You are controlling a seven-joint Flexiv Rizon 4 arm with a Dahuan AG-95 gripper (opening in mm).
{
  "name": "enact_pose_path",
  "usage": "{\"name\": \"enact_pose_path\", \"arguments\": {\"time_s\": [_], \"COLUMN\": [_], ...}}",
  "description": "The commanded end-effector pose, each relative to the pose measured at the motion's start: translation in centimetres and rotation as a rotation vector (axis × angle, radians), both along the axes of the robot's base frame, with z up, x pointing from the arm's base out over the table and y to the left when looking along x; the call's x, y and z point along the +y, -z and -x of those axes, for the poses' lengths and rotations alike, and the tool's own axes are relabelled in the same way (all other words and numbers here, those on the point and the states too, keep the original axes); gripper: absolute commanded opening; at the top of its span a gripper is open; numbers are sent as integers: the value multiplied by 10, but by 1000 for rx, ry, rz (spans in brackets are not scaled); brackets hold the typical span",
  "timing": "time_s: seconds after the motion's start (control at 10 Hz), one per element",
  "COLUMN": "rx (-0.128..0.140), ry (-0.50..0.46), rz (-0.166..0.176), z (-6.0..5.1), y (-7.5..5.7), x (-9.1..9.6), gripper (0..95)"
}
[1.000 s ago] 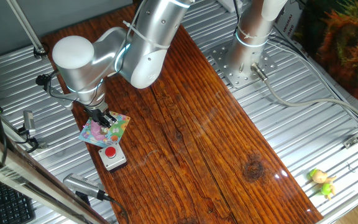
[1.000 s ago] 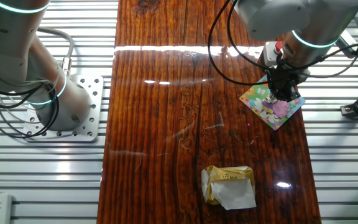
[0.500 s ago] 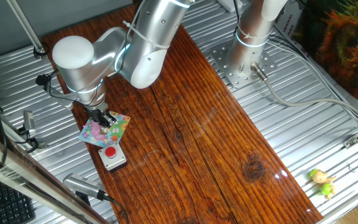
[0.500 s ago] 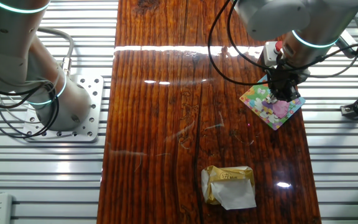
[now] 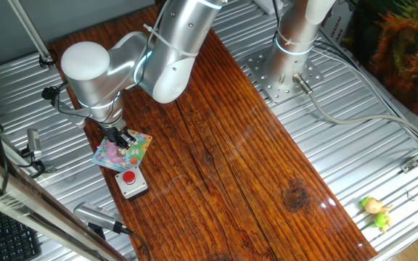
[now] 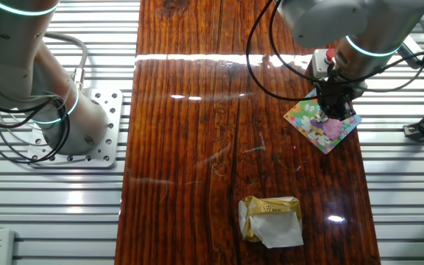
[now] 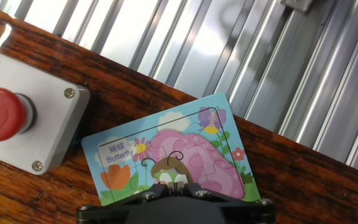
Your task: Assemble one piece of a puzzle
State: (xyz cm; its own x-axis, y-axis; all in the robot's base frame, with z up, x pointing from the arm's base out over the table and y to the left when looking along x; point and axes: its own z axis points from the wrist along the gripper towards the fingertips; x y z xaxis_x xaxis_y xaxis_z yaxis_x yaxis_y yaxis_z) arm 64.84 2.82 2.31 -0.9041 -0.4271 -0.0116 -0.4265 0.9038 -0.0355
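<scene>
Down at the nine o'clock edge of the dark wooden tabletop (image 5: 223,145), your two-finger gripper (image 5: 125,141) is sitting right on top of the small flat square puzzle board with the pastel pink, yellow, green and blue cartoon picture (image 5: 115,154). That board is lying flat, just beside the grey box with the red push button (image 5: 130,182), which is showing at nine o'clock in the hand view.

You're looking close to finished, by my reading: the board's picture (image 7: 173,155) is appearing whole, piece outlines running across the pink butterfly, no empty slot showing. What's probably left is pressing the piece home and lifting clear.

Now the catch: the hand view has the fingertips closed together at six o'clock, with the dark gripper body showing, and the bottom strip of the board is hiding beneath it. Your claw is closed, but I cannot tell whether it is holding a piece. A gap could be sitting under there unseen.
</scene>
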Motion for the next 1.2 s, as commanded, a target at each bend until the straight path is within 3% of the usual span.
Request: {"name": "enact_pose_path", "arguments": {"time_s": [0.1, 1.2], "rx": [2, 16], "ry": [2, 9], "rz": [0, 3], "z": [0, -2], "y": [0, -2], "x": [0, 1], "gripper": [0, 0]}}
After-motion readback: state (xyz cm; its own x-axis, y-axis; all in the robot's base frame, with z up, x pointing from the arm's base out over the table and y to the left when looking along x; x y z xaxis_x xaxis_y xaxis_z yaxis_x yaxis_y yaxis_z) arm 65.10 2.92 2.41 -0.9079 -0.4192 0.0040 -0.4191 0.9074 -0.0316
